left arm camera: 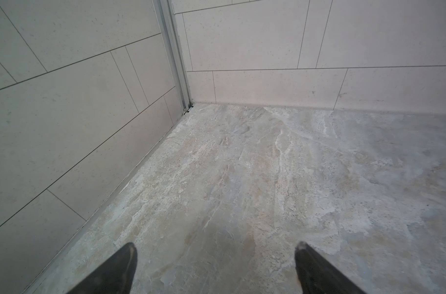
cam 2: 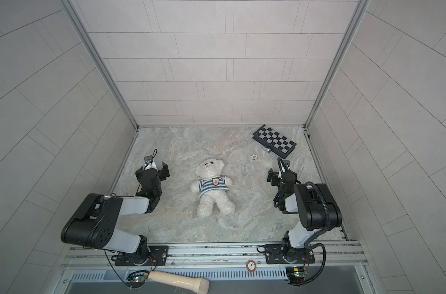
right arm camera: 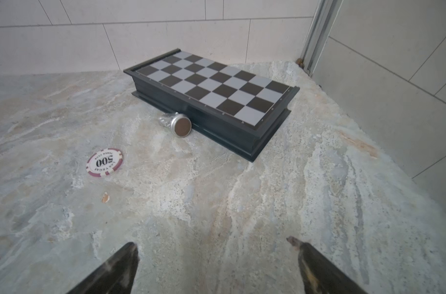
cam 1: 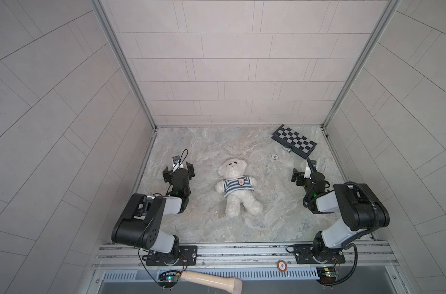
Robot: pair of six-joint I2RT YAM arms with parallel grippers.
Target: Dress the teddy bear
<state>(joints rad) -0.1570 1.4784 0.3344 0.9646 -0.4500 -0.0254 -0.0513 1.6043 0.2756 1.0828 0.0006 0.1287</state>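
We see teddy bear lying face-up at centre of marble table, head toward back wall, between both arms, touching neither. Navy-and-white striped shirt already on its torso, badge on chest. Left gripper spread wide, empty, over bare tabletop near left wall. We note right gripper likewise spread, empty, facing folded chessboard; silver chess piece against board's side, poker chip nearby
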